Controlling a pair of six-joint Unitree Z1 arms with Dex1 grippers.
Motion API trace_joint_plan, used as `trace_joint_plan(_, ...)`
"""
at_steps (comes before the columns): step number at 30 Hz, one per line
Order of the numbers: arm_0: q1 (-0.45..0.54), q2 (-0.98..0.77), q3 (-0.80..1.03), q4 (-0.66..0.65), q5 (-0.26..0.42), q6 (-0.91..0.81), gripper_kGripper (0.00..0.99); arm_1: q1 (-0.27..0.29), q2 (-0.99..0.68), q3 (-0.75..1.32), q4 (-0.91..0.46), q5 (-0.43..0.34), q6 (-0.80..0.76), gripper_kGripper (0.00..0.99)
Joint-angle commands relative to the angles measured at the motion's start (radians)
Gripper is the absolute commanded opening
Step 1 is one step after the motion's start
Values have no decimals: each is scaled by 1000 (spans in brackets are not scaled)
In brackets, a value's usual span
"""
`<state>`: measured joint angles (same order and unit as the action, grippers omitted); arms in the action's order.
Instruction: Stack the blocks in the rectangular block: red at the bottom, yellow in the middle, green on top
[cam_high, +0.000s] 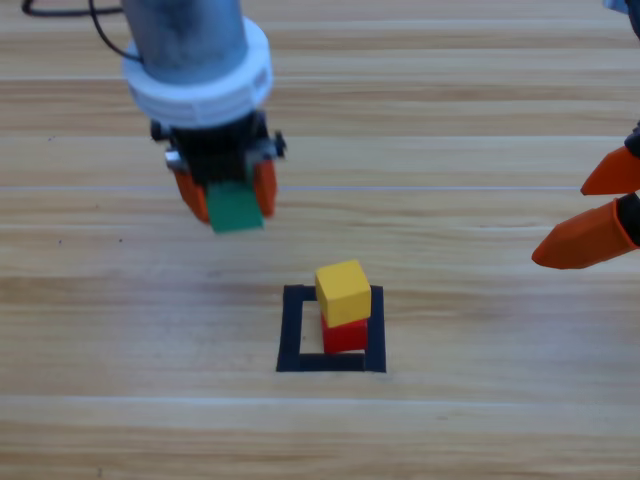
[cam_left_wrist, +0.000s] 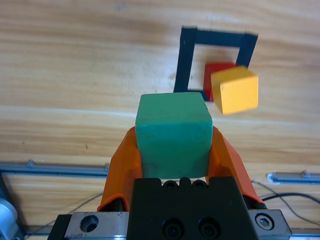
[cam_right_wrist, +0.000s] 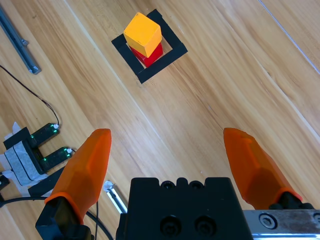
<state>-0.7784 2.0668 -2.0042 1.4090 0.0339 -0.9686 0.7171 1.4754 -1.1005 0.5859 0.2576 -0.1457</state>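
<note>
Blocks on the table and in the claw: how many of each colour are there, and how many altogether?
Red block, at the bottom inside the black tape rectangle: 1
Yellow block, sitting on the red one: 1
Green block, held in the left claw above the table: 1
Total: 3 blocks

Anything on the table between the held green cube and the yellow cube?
Nothing: the high view shows bare wood between green cube in the left gripper and yellow cube.

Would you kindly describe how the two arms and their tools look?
The left tool has two tapered orange jaws on a black body below a grey cylindrical arm. The right tool shows the same pointed orange jaws, with a black screwed body in its wrist view.
</note>
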Motion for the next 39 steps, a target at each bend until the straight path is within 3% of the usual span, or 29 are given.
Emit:
trace_joint_plan(1, -108, 10, 13, 8, -9, -53, 0, -18, 36, 14, -12, 6, -2, 989)
trace_joint_plan(24, -136, 234, -185, 7, 3, -114, 0, -11, 59, 8, -9, 11, -2, 989)
trace_joint_plan(39, -136, 250, -196, 8, -14, -53, 0, -11, 60, 8, -6, 17, -2, 989)
